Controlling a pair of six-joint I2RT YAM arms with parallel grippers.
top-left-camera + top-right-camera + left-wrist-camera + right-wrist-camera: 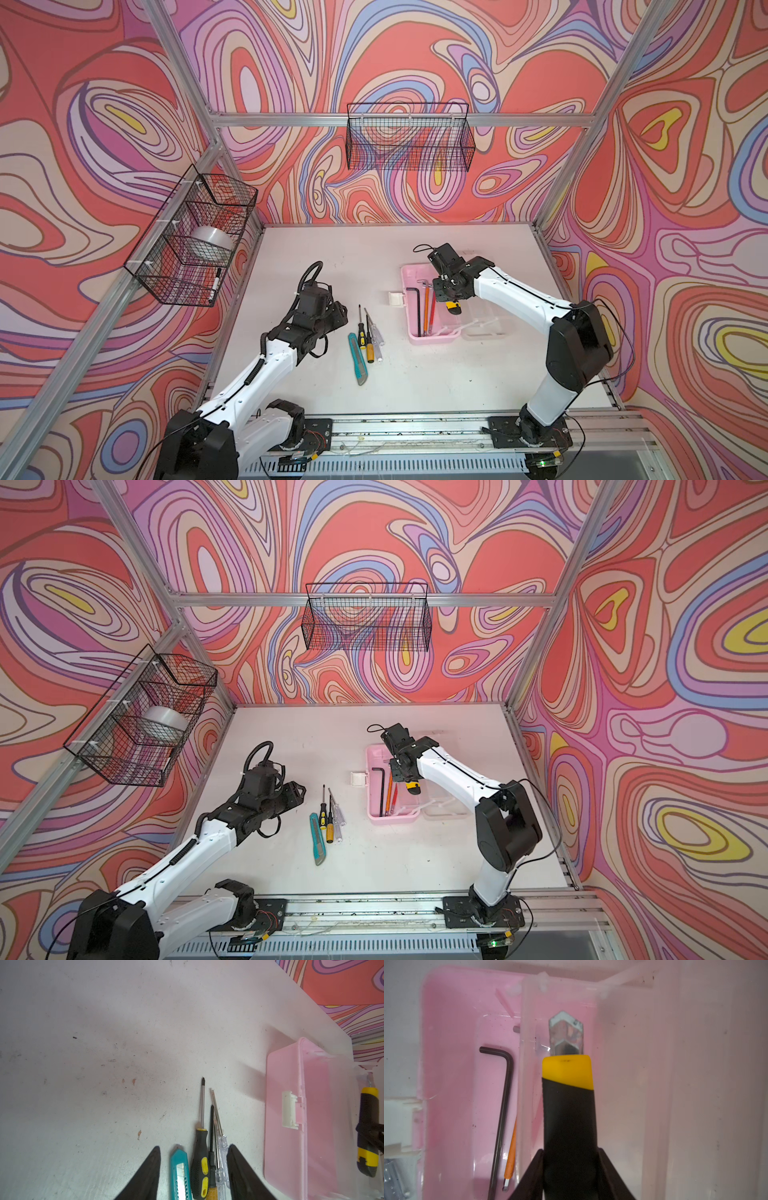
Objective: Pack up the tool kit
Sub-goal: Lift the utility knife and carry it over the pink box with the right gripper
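Nearest the front edge of the table (pixel 415 386) lies the teal knife (pixel 358 359). The little screwdrivers (pixel 369 337) lie side by side, touching it, a bit further in. None of them are in the box yet. They look light and hard, and the thin ones may roll. I think the fat handles are the best place to grab them.

The left claw (pixel 194 1147) hangs to the left of them. Its fingers (pixel 154 1159) are partly apart and hold nothing.

Further in, toward the right edge, sits the pink box (pixel 432 338). Its clear lid (pixel 486 322) lies flat open beside it, and a white clip (pixel 396 298) sticks out on the other side. Inside lie a black bent key (pixel 417 307) and thin orange tools (pixel 427 309), all flat on the bottom.

The right claw (pixel 571 1150) grips the yellow and black knife (pixel 569 1105) by the middle of its black handle. It holds the knife above the box, about where the pink part meets the lid. The knife looks stiff and light. Its black part seems rubbery, so it should not slip. The shiny tip may be sharp, so the handle is the safe place.

Far off, two wire baskets hang on the frame. The side basket (pixel 166 286) holds a roll of tape (pixel 212 243) and a pen (pixel 215 284). I see nothing in the back basket (pixel 409 137).
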